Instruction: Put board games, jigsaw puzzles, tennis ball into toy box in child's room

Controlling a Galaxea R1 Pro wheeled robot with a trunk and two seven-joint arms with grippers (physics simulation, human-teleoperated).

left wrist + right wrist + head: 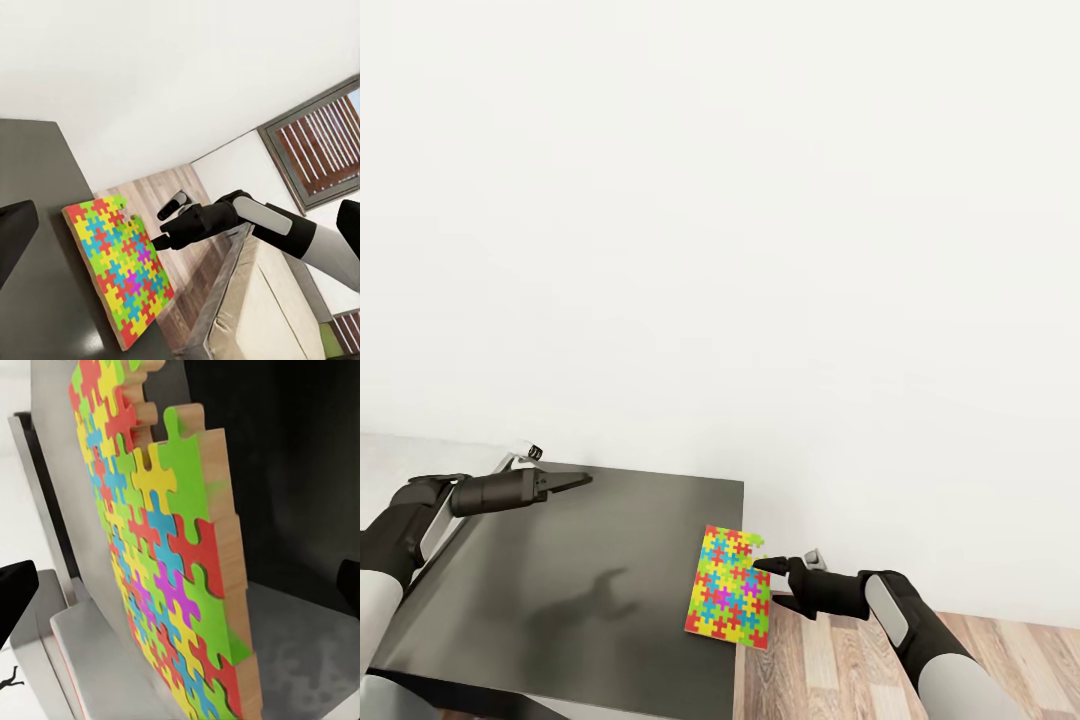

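The right claw (768, 568) reaches in from the wood-plank floor (840, 660) side, its dark fingers spread apart, and just ahead of its tips lies the jigsaw puzzle (730, 586), a flat slab of interlocking red, yellow, green, blue and pink pieces. Whether a fingertip touches the puzzle's near edge cannot be told; the slab is not gripped. In the right wrist view the jigsaw puzzle (161, 555) sits straight ahead between the two finger edges, its wooden thickness showing along the side, one corner piece missing so the outline is notched. The puzzle rests on the dark grey counter (560, 600), at the edge nearest the right claw and hanging slightly past that edge over the floor. In the left wrist view the same jigsaw puzzle (120, 262) lies on the dark top with the right claw (166, 225) beside it, its two fingers parted, and a pale bed (262, 300) with a grey frame beyond that arm. Farther across the counter from the right claw, well apart from the puzzle, the left claw (575, 481) hovers above the dark surface with its fingers spread wide apart, holding nothing. Behind everything rises a plain white wall (760, 250).
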